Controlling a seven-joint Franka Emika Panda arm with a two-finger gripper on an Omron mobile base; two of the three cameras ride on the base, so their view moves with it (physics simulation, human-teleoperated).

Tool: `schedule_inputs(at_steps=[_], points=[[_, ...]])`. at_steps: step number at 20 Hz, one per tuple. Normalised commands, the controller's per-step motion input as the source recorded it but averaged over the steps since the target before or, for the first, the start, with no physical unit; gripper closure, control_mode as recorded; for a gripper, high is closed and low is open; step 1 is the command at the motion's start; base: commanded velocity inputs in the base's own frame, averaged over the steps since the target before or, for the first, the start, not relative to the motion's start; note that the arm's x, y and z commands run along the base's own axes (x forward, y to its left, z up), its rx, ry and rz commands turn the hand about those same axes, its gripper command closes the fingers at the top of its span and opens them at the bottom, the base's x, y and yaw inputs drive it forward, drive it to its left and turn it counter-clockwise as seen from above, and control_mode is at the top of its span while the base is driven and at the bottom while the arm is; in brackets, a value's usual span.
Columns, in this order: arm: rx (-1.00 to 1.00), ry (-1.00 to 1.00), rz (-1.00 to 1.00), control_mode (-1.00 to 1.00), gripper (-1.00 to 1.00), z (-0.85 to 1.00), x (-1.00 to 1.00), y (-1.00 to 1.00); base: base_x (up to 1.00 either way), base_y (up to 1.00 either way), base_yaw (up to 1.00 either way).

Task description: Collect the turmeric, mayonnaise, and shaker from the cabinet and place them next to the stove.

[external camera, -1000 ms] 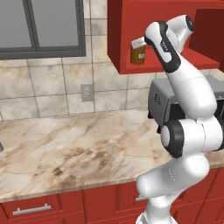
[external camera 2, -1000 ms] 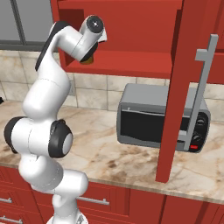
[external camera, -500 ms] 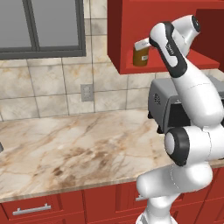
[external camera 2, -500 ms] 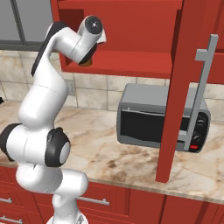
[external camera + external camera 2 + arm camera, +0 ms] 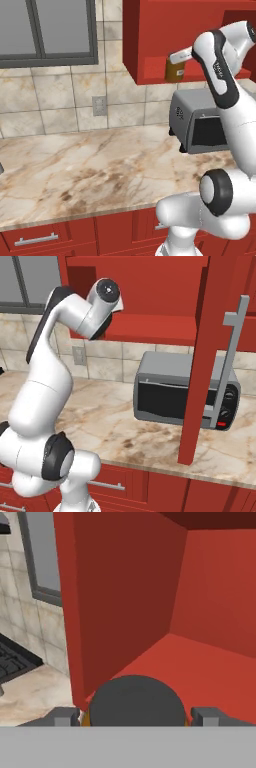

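Arm raised high, reaching up to the cabinet (image 5: 150,30), upper right of the left base view.

Turmeric (image 5: 174,70): amber-brown jar held upright in the gripper, being carried out past the cabinet's front edge and near the left wall of the box. In the hand view the jar's dark lid (image 5: 136,699) sits bottom centre, just past the shelf's front lip, a sliver of amber showing at either side.

End effector (image 5: 136,717): fingers spread wide, one tip (image 5: 62,717) to the left of the lid and the other to the right, bracketing the jar. The fingers grip the jar, which has moved along with the hand. In the left base view the pale hand lies just above the jar top, upper right of the frame.

Cabinet interior in the hand view: red floor, red back and left wall, nothing else visible past the jar.

Grey toaster oven (image 5: 185,391) on the marble worktop (image 5: 90,170) below the cabinet, right of centre in the right base view. Open red cabinet door (image 5: 205,356) with a grey handle stands edge-on in front of it.

Window (image 5: 45,30) upper left of the left base view; wall outlet (image 5: 99,105) on the tile below it. Black stove grate (image 5: 12,659) at the left edge of the hand view.
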Motion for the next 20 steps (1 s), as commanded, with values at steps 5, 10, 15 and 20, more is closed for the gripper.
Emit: schedule_inputs(at_steps=[5,10,15,20], points=[[0.0,-0.12,0.0,-1.0,1.0,0.0,-1.0,-0.08,0.0,0.0,0.0],[0.0,-0.11,0.0,-1.0,1.0,0.0,-1.0,0.0,0.0,0.0,0.0],[0.0,-0.02,0.0,-1.0,1.0,-0.02,-0.91,0.0,0.0,0.0,0.0],[0.0,0.04,0.0,-1.0,1.0,-0.17,-0.56,0.03,0.0,0.0,0.0]])
